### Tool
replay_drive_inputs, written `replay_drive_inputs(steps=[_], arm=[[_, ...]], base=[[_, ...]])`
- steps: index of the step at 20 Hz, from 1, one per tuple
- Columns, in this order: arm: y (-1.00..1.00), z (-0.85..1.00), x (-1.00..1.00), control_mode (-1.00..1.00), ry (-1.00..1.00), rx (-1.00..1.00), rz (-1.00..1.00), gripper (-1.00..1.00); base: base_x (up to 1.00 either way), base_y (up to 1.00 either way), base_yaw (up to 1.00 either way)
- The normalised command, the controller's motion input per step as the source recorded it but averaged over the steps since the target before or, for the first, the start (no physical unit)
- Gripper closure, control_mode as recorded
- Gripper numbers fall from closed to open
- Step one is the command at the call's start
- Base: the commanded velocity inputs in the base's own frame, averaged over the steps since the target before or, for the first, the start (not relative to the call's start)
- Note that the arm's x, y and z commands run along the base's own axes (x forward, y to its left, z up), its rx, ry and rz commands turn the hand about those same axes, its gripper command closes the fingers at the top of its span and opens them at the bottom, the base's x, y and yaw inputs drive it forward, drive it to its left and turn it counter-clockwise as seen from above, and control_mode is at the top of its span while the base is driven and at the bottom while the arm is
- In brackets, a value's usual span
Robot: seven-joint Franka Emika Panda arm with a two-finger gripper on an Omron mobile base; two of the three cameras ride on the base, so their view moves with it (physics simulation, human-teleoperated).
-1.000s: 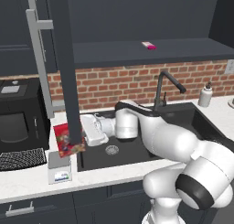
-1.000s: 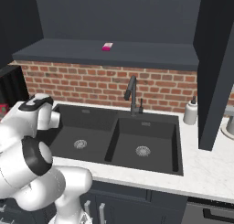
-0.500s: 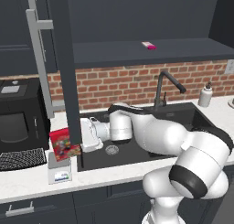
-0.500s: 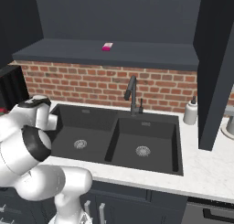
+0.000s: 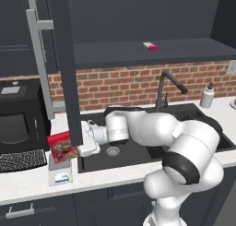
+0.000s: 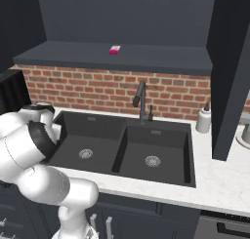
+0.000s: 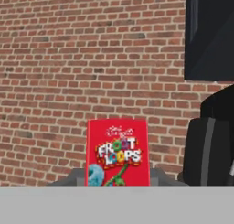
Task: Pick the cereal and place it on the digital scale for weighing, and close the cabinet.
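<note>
End effector [image 5: 73, 149] grips cereal [image 5: 63, 146] above digital scale [image 5: 60, 172].

Tight gap beside the open door

The open cabinet door [image 5: 64, 68] hangs right in front of the hand [image 5: 83, 144]; the black appliance [image 5: 18, 123] blocks the left, while the sink [image 6: 122, 145] lies open to the right.

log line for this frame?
phase: placing | gripper: shut on cereal | cereal: over digital scale | cabinet: door open
</note>
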Motion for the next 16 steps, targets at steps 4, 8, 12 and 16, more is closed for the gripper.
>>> replay_drive_inputs(steps=[4,8,12,16], arm=[[0.0,-0.19,0.06,-1.0,-0.04,0.0,0.0,1.0],[0.0,-0.15,0.12,-1.0,-0.01,0.0,0.0,1.0],[0.05,-0.06,0.14,-1.0,0.0,0.01,0.0,1.0],[0.02,0.0,0.15,-1.0,0.01,0.07,0.0,1.0]], base=[[0.0,0.0,0.0],[0.0,0.0,0.0],[0.0,0.0,0.0],[0.0,0.0,0.0]])
